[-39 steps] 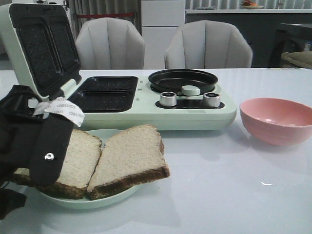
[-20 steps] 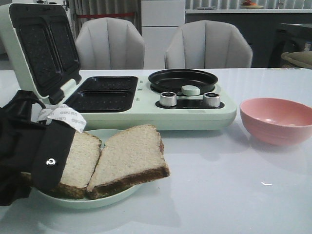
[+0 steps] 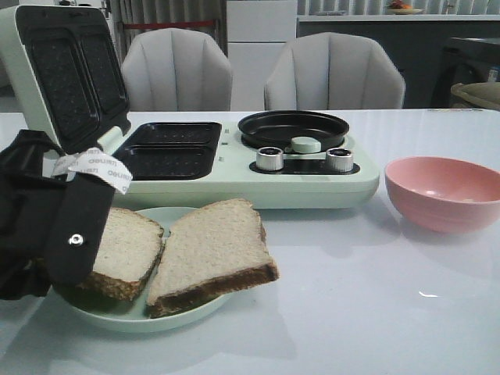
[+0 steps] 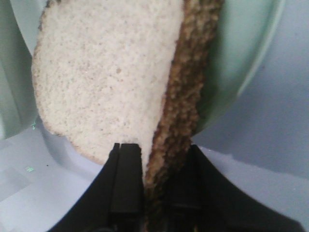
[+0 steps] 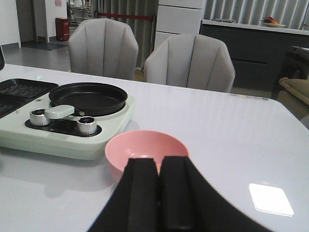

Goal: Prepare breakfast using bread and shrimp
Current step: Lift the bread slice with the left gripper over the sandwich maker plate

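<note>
Two slices of bread lie side by side on a pale green plate (image 3: 125, 316) at the front left. My left gripper (image 4: 161, 147) is shut on the brown crust edge of the left slice (image 3: 129, 250), whose pale face (image 4: 106, 82) fills the left wrist view. In the front view the black left arm (image 3: 47, 226) covers that slice's left part. The right slice (image 3: 211, 246) leans over the plate's rim. My right gripper (image 5: 159, 162) is shut on nothing, well short of the pink bowl (image 5: 145, 145). The shrimp are hidden.
A pale green sandwich maker (image 3: 234, 180) stands behind the plate with its lid (image 3: 62, 70) raised, two dark grill wells and a round black pan (image 3: 293, 126). The pink bowl (image 3: 445, 191) sits at the right. Two grey chairs (image 3: 332, 74) stand beyond the table.
My left gripper has risen slightly with the left slice's edge in it. The right slice has slipped a little to the right on the plate.
</note>
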Controlling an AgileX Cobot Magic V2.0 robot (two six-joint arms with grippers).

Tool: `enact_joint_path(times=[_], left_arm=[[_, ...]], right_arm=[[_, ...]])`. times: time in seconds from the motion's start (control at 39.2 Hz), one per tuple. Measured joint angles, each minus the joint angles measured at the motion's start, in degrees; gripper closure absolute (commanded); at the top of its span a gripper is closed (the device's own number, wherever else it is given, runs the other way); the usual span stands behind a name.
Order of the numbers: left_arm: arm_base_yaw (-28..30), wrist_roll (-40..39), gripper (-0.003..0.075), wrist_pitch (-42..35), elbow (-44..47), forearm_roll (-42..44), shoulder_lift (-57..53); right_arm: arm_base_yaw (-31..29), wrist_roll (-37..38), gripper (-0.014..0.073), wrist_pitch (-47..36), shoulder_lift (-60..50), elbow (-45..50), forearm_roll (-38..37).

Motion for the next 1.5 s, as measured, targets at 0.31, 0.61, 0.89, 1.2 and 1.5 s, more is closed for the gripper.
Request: enact_joint_path(times=[0.31,0.61,0.89,1.2,1.5], left_arm=[[0.1,0.0,0.0607,0.2,-0.1,0.0,-7.0],[0.1,0.0,0.0607,0.4,-1.3,2.1,-14.8],[0.1,0.0,0.0607,0.4,-9.7,5.4,-14.3],[5.0,0.0,0.0607,0.4,-22.6,5.6,-6.3],[10.9,0.0,0.0607,-0.9,-34.8,6.1,3.3]], right_arm=[[0.0,0.0,0.0469,0.0,0.0,0.0,0.0],[0.0,0.0,0.0469,0.0,0.0,0.0,0.0],[0.0,0.0,0.0469,0.0,0.0,0.0,0.0],[0.0,0.0,0.0469,0.0,0.0,0.0,0.0],[0.0,0.0,0.0469,0.0,0.0,0.0,0.0]])
